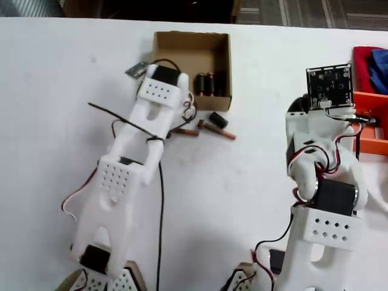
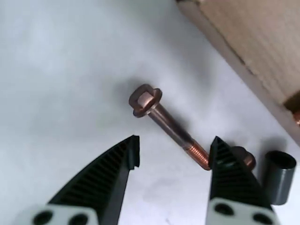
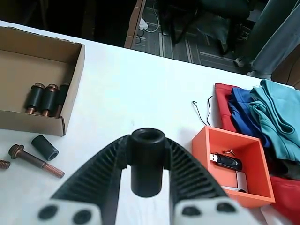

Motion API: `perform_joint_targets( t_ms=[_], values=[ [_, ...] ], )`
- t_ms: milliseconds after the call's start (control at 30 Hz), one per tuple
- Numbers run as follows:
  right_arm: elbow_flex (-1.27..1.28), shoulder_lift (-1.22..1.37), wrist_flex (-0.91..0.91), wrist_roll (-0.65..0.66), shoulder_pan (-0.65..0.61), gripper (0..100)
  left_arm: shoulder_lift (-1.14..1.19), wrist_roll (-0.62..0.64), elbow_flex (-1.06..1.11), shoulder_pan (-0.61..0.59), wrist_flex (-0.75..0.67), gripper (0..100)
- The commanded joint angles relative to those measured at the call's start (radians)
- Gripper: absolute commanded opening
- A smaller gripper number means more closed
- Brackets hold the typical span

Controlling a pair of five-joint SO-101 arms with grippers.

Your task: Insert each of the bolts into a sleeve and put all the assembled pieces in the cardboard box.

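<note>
The left claw [image 2: 176,143] is spread apart over a bolt [image 2: 166,123] lying just beside the cardboard box [image 2: 248,42]. The right claw [image 3: 147,141], well away from the box, is clamped on a sleeve [image 3: 147,168].

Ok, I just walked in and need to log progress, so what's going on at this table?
The left gripper hangs open over a copper-coloured bolt lying on the white table beside the cardboard box. The right gripper is shut on a black cylindrical sleeve, off to the side. A few assembled pieces lie in the box; a second bolt and another black sleeve lie loose just outside it.
</note>
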Motion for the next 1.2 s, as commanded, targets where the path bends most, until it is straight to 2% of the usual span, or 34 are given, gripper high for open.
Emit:
perform_joint_targets(
  t_ms=[0, 567, 633, 733, 833, 1100, 1167],
  values=[
    [-0.009, -0.03, -0.025, -0.006, 0.007, 2.1, -0.006, 0.006, -0.039, 0.008, -0.015, 26],
    [-0.011, -0.035, -0.025, -0.006, 0.008, 2.1, 0.084, 0.003, -0.048, -0.011, -0.015, 25],
    [-0.011, -0.035, -0.025, -0.006, 0.008, 2.1, 0.071, 0.005, -0.048, -0.011, 0.006, 20],
    [-0.011, -0.036, -0.025, -0.006, 0.008, 2.1, 0.055, 0.006, -0.048, -0.011, 0.038, 3],
    [-0.011, -0.036, -0.025, -0.006, 0.008, 2.1, 0.043, 0.003, -0.045, -0.006, 0.064, 5],
    [-0.011, -0.033, -0.025, -0.006, 0.01, 2.1, -0.075, -0.005, -0.036, -0.006, 0.072, 3],
    [-0.011, -0.035, -0.025, -0.006, 0.012, 2.1, -0.133, -0.074, -0.035, -0.002, 0.072, 3]
  ],
)
